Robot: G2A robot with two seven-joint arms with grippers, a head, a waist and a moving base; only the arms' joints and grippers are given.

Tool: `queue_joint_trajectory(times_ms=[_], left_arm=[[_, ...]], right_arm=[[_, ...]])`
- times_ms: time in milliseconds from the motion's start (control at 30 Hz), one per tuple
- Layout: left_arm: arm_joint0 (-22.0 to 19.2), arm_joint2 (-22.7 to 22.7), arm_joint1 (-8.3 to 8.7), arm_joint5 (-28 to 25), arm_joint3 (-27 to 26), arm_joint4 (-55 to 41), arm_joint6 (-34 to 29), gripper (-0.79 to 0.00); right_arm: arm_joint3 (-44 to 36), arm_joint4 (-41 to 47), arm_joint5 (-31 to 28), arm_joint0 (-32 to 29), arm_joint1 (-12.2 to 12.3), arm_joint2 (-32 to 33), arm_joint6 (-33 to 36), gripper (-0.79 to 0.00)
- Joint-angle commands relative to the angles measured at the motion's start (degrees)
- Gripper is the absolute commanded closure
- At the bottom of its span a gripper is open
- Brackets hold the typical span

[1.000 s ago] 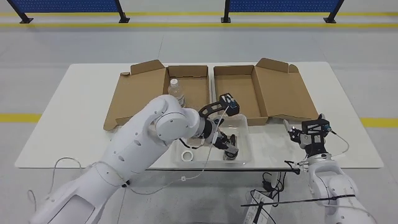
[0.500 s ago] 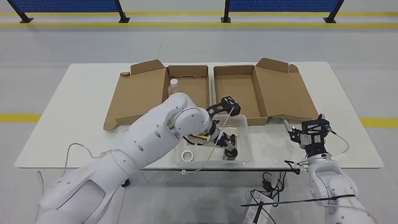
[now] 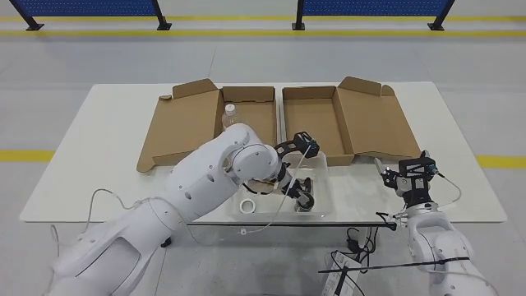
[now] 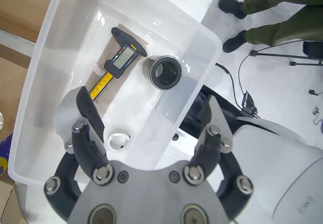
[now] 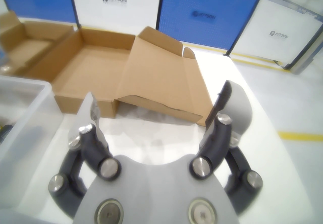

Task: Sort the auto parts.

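While left gripper hangs over the bin with jaws spread wide, 1 finger is above the bin's inside and the other is past its front wall. Bin is clear plastic, on the table at the middle of the front edge.

3 things lie in it: caliper, bearing, ring.
- Caliper: black with a yellow scale, flat on the bin floor, tip just beside the bearing. Cannot tell if they touch.
- Bearing: dark sleeve with a metal rim, open bore showing, near the bin's front wall.
- Ring: white, flat, close by the inner finger, apart from the other 2.

Top view: ring is at the bin's front left corner and bearing toward its front right. Left gripper is above, nearer the bearing.

Right gripper is spread too, over the table near the front right corner. It is well apart from the bin, and in the top view right gripper is off the bin's right end.

Left box and right box sit open side by side at the back middle of the table, just behind the bin, lids folded outward. Bottle stands in left box by its left wall.
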Motion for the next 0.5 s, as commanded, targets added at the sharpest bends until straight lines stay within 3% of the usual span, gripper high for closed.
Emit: queue_joint_trajectory(times_ms=[0,100,467], left_arm=[[0.2,-0.2,0.01,0.3,0.1,-0.1,0.6,-0.785],[1.2,-1.3,0.12,2.1,0.1,-0.2,3.5,-0.785],[2.6,0.8,-0.97,13.8,-0.6,3.2,2.4,-0.785]], right_arm=[[0.0,0.0,0.0,0.0,0.0,0.0,0.0,-0.785],[0.0,0.0,0.0,0.0,0.0,0.0,0.0,-0.785],[0.0,0.0,0.0,0.0,0.0,0.0,0.0,-0.785]])
